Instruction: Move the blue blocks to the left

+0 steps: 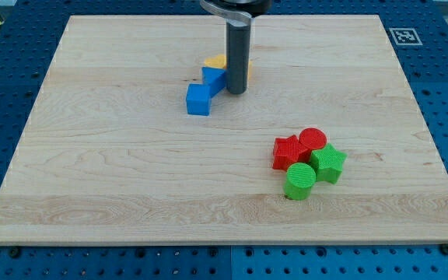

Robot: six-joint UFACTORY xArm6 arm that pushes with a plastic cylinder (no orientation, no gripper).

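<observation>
Moving with tip [236, 92] touching blue blocks' [206, 88] right side, gripping nothing; better sweep slowly leftward, dodging yellow block [216, 61].

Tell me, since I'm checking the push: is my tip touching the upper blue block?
Touching: in the camera view my tip sits flush against the right side of the upper blue block, no board showing between them.

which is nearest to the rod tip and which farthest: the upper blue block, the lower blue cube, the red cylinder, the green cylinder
From my tip:
1. Upper blue block, right against the tip's left side.
2. Lower blue cube, a little further off, to the view's lower left.
3. Red cylinder, well away toward the view's lower right.
4. Green cylinder, farthest, below the red one.
</observation>
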